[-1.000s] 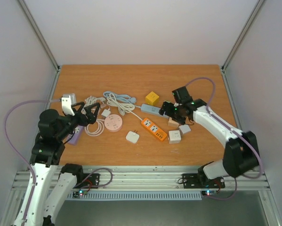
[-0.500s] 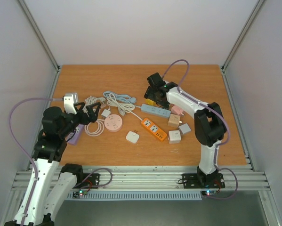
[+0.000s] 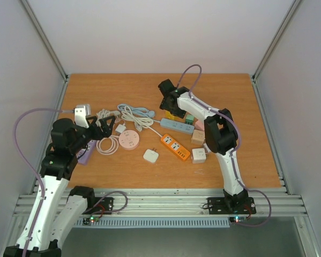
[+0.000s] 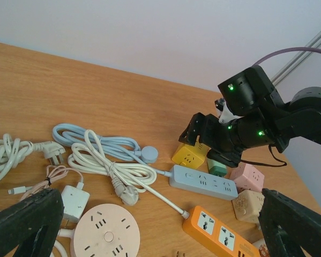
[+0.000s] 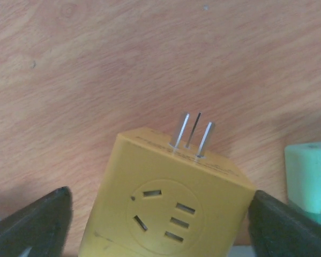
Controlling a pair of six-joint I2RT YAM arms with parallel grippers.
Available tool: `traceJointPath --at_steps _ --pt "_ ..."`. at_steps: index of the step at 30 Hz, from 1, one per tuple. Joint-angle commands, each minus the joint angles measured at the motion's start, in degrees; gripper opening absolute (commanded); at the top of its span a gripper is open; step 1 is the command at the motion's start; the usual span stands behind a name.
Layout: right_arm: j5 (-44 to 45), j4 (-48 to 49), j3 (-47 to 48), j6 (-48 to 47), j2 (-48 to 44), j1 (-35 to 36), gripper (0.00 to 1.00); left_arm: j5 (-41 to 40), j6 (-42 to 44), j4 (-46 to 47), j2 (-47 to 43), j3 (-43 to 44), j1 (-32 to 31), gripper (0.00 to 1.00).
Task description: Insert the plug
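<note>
Right gripper [image 5: 160, 222], spread, straddles the yellow cube plug [image 5: 149, 176], prongs [image 5: 192, 131] at twelve o'clock. Probably light, rigid, slick: pinch its flat sides.

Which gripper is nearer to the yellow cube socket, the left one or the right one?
Right. The right gripper hangs just over the yellow cube socket, with one finger on each side of it. The left gripper is far off to the left, by the white cables.
</note>
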Motion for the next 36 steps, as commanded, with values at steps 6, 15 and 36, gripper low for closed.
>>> traceJointPath --at_steps 6,15,36 --pt "-0.65 -2.70 2.45 0.00 0.46 0.39 0.75 1.05 0.09 2.27 1.20 0.41 0.33 0.99" --pt "-2.73 -6.76 6.86 -0.27 6.16 0.42 0.77 3.60 -0.51 -0.42 2.73 2.65 0.31 0.99" --pt "-33.10 16.57 -16.53 -20.39 -34.76 -0.04 0.55 17.69 -17.97 4.63 8.51 4.06 -0.46 0.99"
